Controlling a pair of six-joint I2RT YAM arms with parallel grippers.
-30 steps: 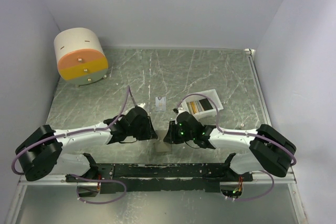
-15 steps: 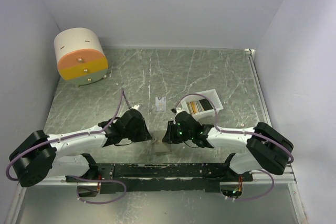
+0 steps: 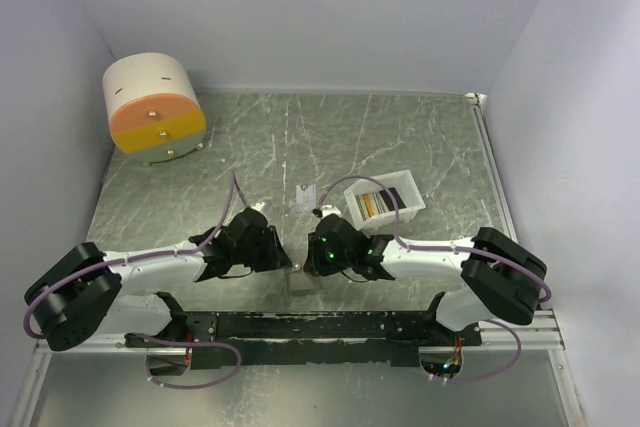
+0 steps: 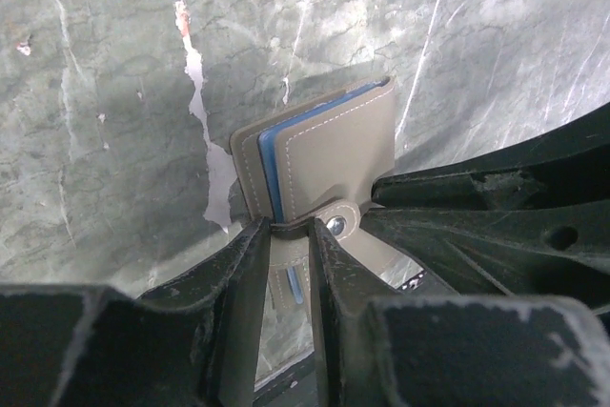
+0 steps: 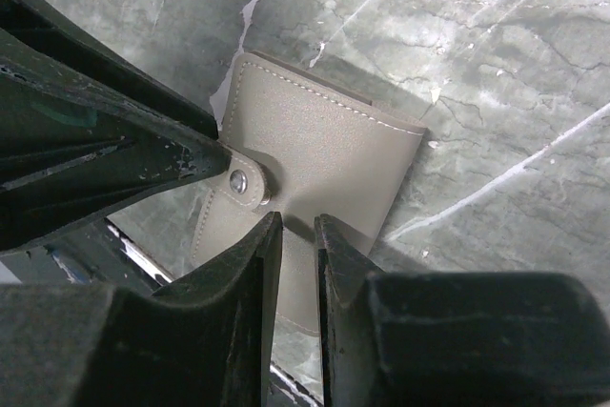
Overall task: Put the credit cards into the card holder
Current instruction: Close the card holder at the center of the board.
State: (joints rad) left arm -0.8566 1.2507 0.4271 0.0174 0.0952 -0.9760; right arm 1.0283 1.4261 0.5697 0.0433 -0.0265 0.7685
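Observation:
The card holder (image 3: 303, 282) is a taupe wallet near the table's front edge, between my two grippers. In the left wrist view it (image 4: 334, 154) shows light blue layers at its edge and a snap tab. My left gripper (image 4: 291, 226) is shut on the wallet's edge by the tab. My right gripper (image 5: 297, 228) is closed to a narrow gap on the wallet's outer face (image 5: 324, 150). They meet from both sides in the top view, the left gripper (image 3: 287, 261) and the right gripper (image 3: 318, 259). One pale credit card (image 3: 307, 197) lies farther back. More cards stand in the white tray (image 3: 402, 187).
A large round-topped cream-and-orange drawer cabinet stands at the back left. The white slotted tray sits just behind my right arm. The dark base rail (image 3: 300, 327) runs along the front edge, close under the wallet.
My right gripper has moved left and closed in on the wallet. My left arm has shifted slightly while keeping its hold. The wallet has moved a little left.

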